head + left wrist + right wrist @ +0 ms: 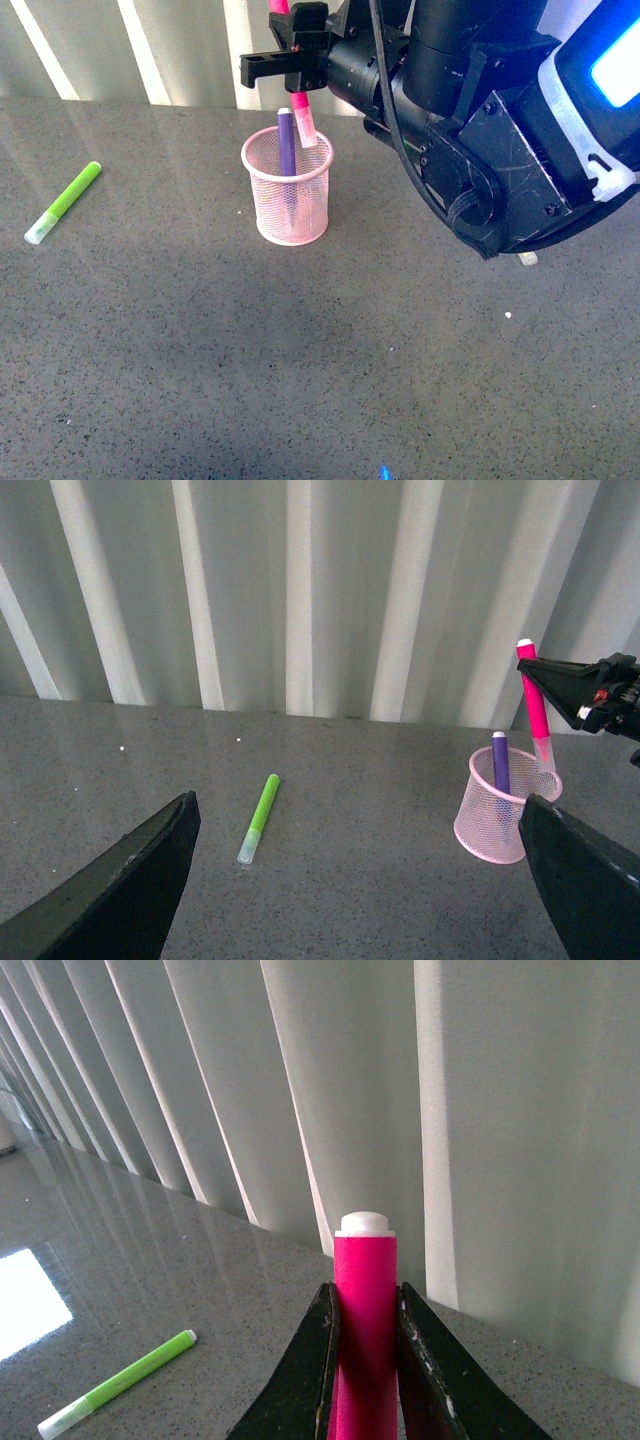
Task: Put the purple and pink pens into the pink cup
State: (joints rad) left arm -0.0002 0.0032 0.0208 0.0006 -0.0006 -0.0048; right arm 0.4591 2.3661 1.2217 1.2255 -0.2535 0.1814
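The pink cup (288,198) stands upright on the grey table. The purple pen (287,140) stands inside it, top sticking out above the rim. My right gripper (300,68) is shut on the pink pen (303,118) and holds it nearly upright, pale cap down, just over the cup's far rim. In the right wrist view the pink pen (365,1290) is pinched between the fingers (312,1360). In the left wrist view the cup (503,805), purple pen (500,763) and pink pen (535,705) show at the right. My left gripper (360,880) is open and empty, well back from the cup.
A lime green pen (64,202) lies on the table far left of the cup; it also shows in the left wrist view (259,804) and the right wrist view (115,1385). A ribbed white wall (300,590) runs behind the table. A small pale object (527,258) peeks from under the right arm.
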